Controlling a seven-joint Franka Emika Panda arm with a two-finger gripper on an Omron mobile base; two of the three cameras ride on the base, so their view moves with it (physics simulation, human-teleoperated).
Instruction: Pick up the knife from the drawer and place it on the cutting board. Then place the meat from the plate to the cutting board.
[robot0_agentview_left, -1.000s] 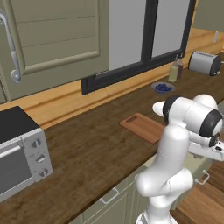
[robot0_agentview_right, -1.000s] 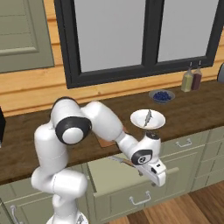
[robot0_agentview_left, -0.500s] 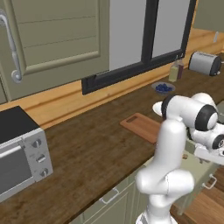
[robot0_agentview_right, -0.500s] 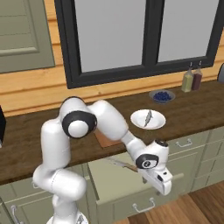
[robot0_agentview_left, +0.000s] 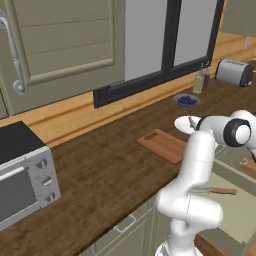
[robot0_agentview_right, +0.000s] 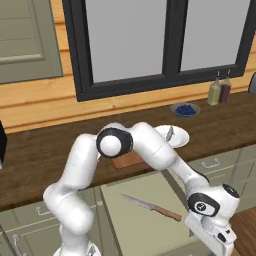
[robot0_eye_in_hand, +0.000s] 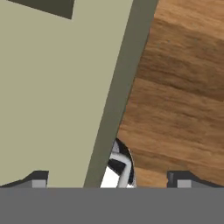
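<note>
Low over the front edge of the pulled-out drawer (robot0_agentview_right: 145, 220), the claw (robot0_eye_in_hand: 107, 177) stands wide open and holds nothing; in the hand view one dark tip sits over the drawer's pale beige floor, the other over the wooden floor (robot0_eye_in_hand: 183, 109) beyond the drawer's front wall. Inside the drawer lies the knife (robot0_agentview_right: 150, 207), flat on the beige bottom, its silver blade toward the cabinets and its brown handle toward the drawer's front, close to the robot's wrist; from the left it shows as a slim strip beside the arm (robot0_agentview_left: 215, 190). Up on the tabletop (robot0_agentview_left: 105, 170) rests the cutting board (robot0_agentview_left: 162, 145), bare, with its slot at the end away from the plate. Just beside it is the plate (robot0_agentview_right: 172, 136), carrying the meat (robot0_agentview_right: 169, 132). Farther back stands a bowl of blue berries (robot0_agentview_right: 185, 109), then two bottles (robot0_agentview_right: 220, 92) near the window. A toaster (robot0_agentview_left: 234, 72) stands at the far end and a microwave (robot0_agentview_left: 22, 175) at the near left.
</note>
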